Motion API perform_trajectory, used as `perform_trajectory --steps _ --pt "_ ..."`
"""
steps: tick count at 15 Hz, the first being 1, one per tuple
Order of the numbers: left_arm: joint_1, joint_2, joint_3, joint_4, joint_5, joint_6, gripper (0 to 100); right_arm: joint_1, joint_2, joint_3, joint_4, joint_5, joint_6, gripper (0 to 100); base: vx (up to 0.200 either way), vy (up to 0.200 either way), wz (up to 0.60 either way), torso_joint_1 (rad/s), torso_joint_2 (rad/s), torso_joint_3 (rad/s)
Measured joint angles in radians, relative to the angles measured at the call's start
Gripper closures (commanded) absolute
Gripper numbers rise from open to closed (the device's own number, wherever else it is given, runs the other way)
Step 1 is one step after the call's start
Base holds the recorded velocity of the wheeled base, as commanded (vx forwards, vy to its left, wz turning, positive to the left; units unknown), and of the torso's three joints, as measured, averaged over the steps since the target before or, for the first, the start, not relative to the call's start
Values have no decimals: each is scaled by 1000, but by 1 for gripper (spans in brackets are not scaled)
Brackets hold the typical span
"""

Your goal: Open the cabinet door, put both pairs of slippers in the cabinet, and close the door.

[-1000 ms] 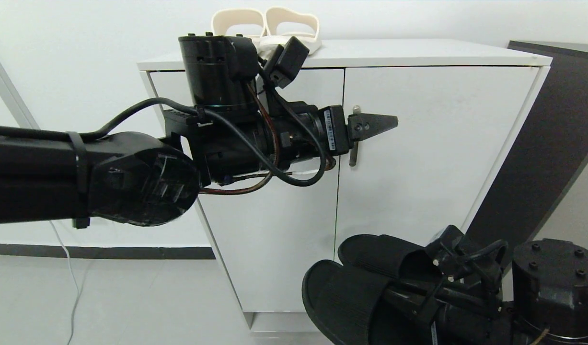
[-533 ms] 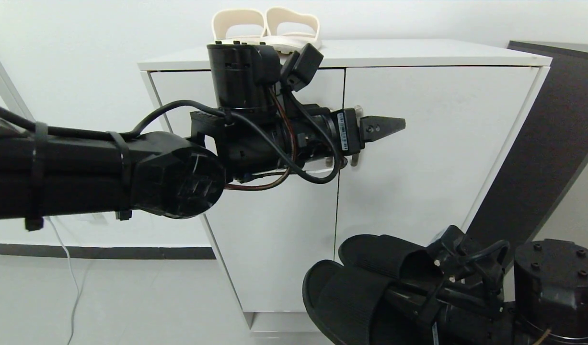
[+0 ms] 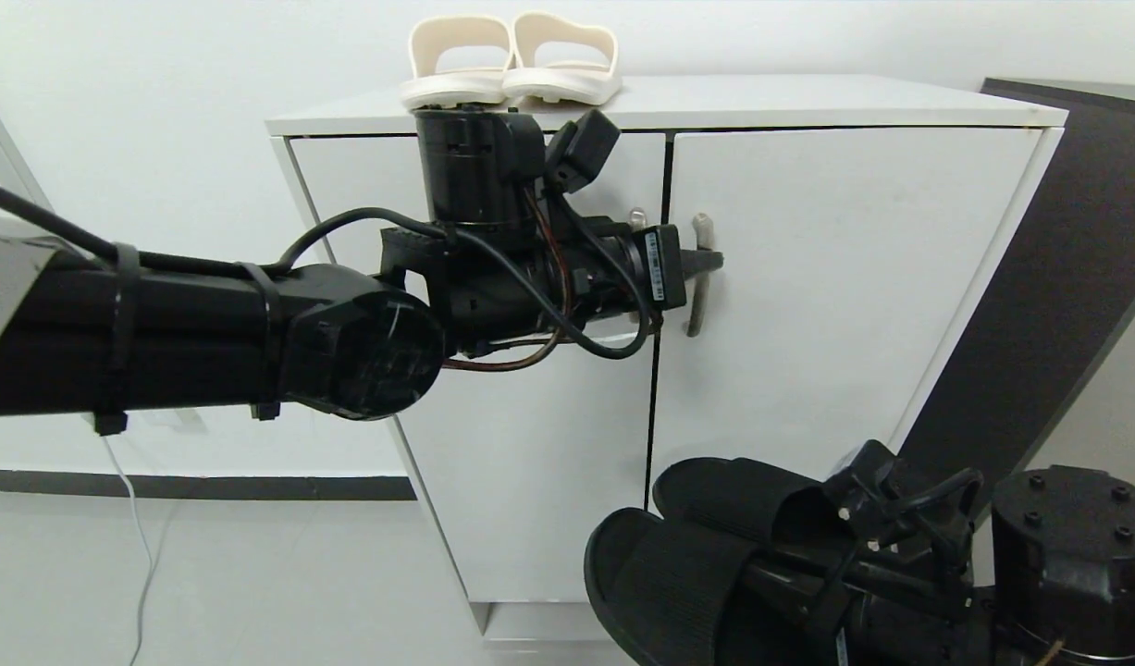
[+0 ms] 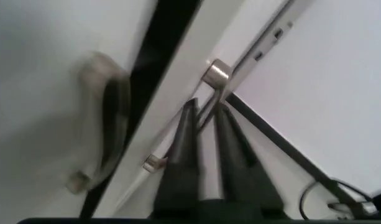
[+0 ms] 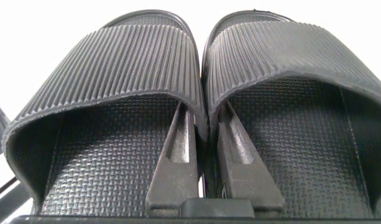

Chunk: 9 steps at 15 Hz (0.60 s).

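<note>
White door newly ajar, left gripper on handle

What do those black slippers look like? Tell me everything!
The black slippers are a matching pair of slides, rubbery-looking, with ribbed straps and bumpy footbeds. They hang side by side, low before the white cabinet. The right gripper pinches their inner edges together, one finger inside each slipper.

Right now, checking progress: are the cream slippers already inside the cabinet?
No, the cream slippers sit on top of the cabinet.
</note>
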Motion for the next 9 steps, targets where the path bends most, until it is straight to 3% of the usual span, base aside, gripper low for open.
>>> perform_trajectory --steps 4,9 --pt "-6 -46 73 -10 0 -1 100 3 -20 36 3 89 -3 100 0 0 0 0 0 0" --pt "-30 -134 180 -9 0 -2 100 41 -39 57 2 92 -7 100 0 0 0 0 0 0"
